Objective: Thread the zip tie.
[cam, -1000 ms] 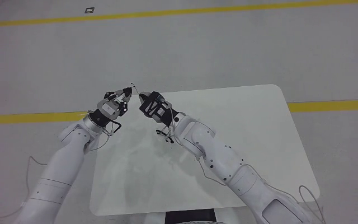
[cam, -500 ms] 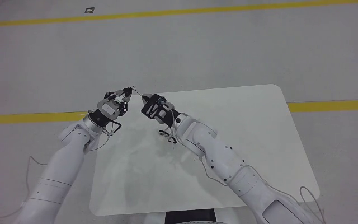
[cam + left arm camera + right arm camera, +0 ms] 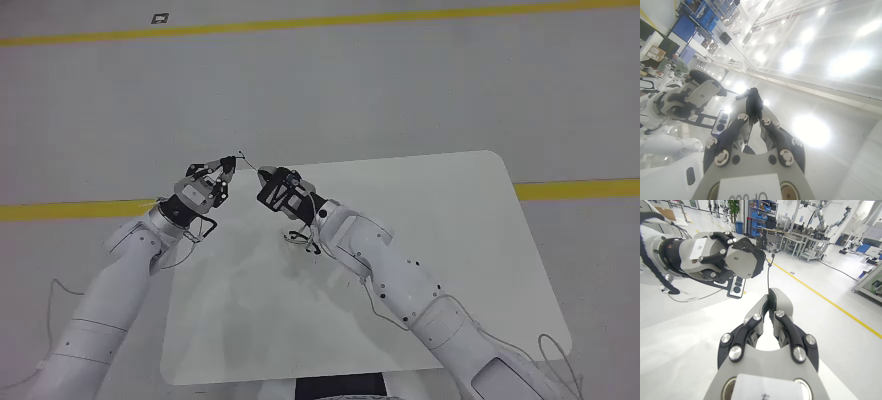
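Above the far left corner of the bench (image 3: 450, 220) we hold the zip tie (image 3: 768, 279) aloft, the right pincer (image 3: 769, 295) clamped on its strap and the left pincer (image 3: 753, 103) pinched shut on the other end. It looks light, thin and springy, so we judge a grip close to the tip steadiest.

**A:** What carries everything here?
**B:** A white table (image 3: 470, 250) with rounded corners, its top smooth and matte.
**A:** And what is the table standing on?
**B:** A pale grey floor (image 3: 400, 100). A yellow line (image 3: 580, 188) crosses it left to right at the table's far end. A second yellow line (image 3: 350, 20) runs farther off, near a small dark marker (image 3: 160, 18).
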{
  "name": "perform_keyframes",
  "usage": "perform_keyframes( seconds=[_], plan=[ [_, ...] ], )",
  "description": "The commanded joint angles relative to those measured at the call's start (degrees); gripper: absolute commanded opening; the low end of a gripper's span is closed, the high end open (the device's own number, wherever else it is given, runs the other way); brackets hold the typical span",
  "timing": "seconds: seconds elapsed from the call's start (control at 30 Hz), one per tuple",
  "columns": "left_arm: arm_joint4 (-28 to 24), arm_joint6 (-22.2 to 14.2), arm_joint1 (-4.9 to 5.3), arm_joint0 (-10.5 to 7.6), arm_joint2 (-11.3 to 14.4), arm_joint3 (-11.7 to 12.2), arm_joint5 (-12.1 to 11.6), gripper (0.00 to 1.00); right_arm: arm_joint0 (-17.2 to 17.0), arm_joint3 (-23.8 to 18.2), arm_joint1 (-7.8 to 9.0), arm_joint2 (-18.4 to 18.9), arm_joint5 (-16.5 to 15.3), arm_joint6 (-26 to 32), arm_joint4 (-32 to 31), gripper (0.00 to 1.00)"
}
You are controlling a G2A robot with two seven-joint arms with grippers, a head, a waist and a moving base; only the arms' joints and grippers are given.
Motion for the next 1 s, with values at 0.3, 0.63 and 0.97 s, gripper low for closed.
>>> perform_keyframes(
  seconds=[0.3,0.63,0.97],
  plan=[
    [0.0,0.0,0.0,0.0,0.0,0.0,0.0,0.0,-1.4,-0.1,0.44,1.3,-0.5,-4.0,-0.8,0.0],
    [0.0,0.0,0.0,0.0,0.0,0.0,0.0,0.0,-3.1,-1.6,0.96,3.0,-0.8,-5.8,-0.8,0.0],
    [0.0,0.0,0.0,0.0,0.0,0.0,0.0,0.0,-0.9,-2.0,3.46,0.5,-2.6,-7.2,-2.4,0.0]
  ],
)
